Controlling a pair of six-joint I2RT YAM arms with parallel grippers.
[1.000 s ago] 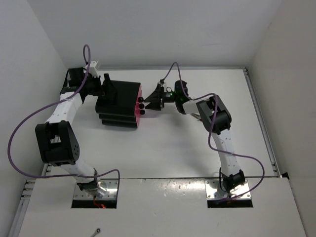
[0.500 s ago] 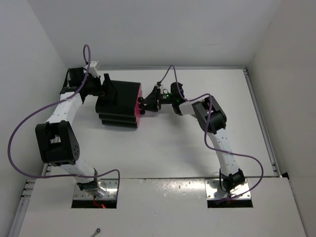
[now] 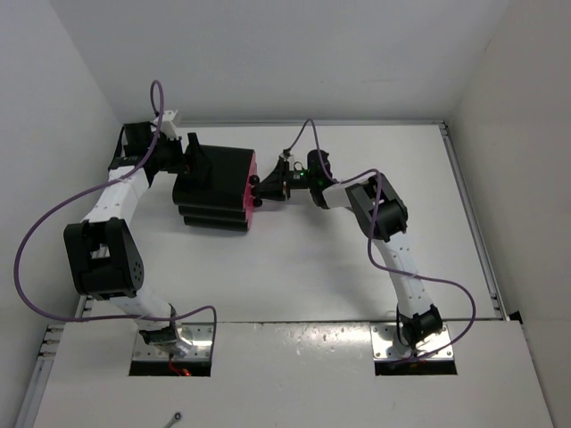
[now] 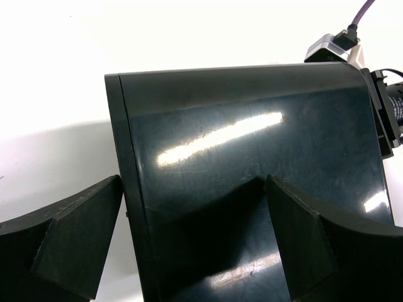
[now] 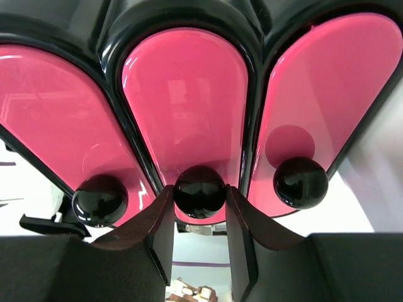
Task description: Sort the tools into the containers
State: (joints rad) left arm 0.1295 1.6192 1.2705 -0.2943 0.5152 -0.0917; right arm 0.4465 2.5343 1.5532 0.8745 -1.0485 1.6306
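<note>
Drawer contents were hidden: all three pink drawer fronts (image 5: 186,107) were closed, and their tops were in sight in the right wrist view. The fingers (image 5: 157,251) of the right gripper (image 5: 199,202) were cut off by the bottom edge, flanking the middle knob (image 5: 199,189). From the top camera the knobs (image 3: 255,190) were small, but it could be seen to have the middle one. In the left wrist view the cabinet (image 4: 252,126) was cut off at the bottom, with its front out of sight. The frame edges also cut the left gripper (image 4: 194,189) fingers — contact with the cabinet couldn't be told.
</note>
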